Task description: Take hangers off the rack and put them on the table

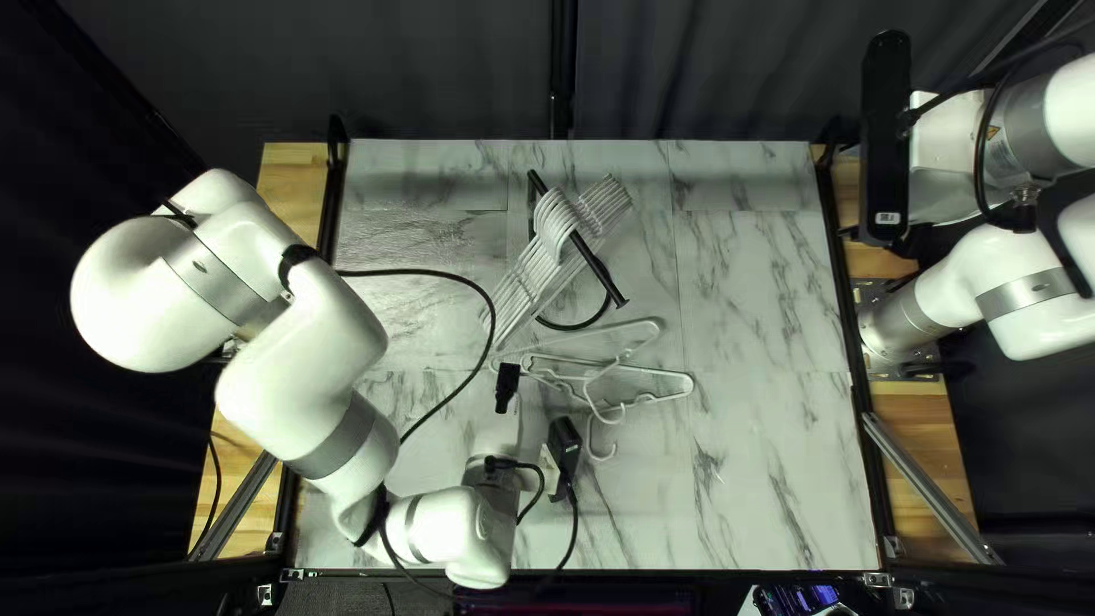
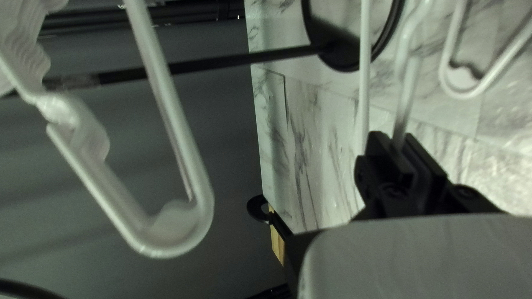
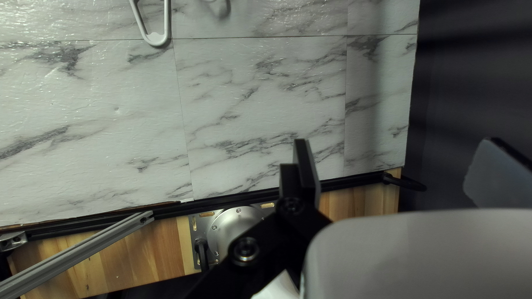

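Observation:
A black rack rod (image 1: 577, 244) at the table's back middle carries several white hangers (image 1: 556, 239). One white hanger lies on the marble table (image 1: 753, 359) in front of it. My left gripper (image 1: 571, 445) is raised, holding another hanger by its left end. In the left wrist view its fingers (image 2: 376, 166) are shut on a thin white bar of a hanger (image 2: 404, 95), and the rack's hangers (image 2: 174, 174) hang close beside it. My right gripper (image 1: 884, 128) is raised at the table's right edge, open and empty, with one finger (image 3: 305, 166) showing.
The rack's black base ring (image 1: 582, 321) lies beside the fallen hanger. A black cable (image 1: 462, 342) trails from my left arm across the marble. In the right wrist view, one hanger end (image 3: 156, 31) lies far ahead, with the wooden edge (image 3: 357, 199) and my arm's base plate (image 3: 232, 224) below.

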Available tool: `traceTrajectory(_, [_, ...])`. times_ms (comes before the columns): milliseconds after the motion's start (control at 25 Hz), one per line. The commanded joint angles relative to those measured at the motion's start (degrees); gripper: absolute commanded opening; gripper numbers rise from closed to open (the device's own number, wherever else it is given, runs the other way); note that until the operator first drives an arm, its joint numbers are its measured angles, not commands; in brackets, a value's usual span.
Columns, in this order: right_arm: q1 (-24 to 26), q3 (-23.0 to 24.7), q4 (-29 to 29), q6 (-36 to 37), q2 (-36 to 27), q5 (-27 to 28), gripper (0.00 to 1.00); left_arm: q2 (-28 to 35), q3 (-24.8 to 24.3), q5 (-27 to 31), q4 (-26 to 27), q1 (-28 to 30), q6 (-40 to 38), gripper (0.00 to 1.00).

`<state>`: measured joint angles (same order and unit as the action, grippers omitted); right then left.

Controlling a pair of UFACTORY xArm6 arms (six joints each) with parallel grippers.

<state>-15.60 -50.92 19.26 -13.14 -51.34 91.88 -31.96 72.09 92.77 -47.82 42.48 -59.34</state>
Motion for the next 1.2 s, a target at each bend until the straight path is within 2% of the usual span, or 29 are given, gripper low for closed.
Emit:
traceTrajectory(40, [0.00, 0.00, 0.00, 0.00, 0.00, 0.00, 1.00, 1.09, -2.19, -2.42, -1.38, 0.29, -2.52, 0.00])
traceTrajectory(560, [0.00, 0.00, 0.00, 0.00, 0.00, 0.00, 1.00, 1.25, -4.31, -8.83, -6.81, -0.53, -4.93, 0.00])
traceTrajectory(920, [0.00, 0.00, 0.00, 0.00, 0.00, 0.00, 1.00, 2.39, -8.37, -13.98, -9.73, -1.93, -6.91, 0.00])
traceTrajectory(1200, [0.00, 0.00, 0.00, 0.00, 0.00, 0.00, 1.00, 3.48, -9.60, -14.95, -10.03, -2.20, -6.50, 0.00])
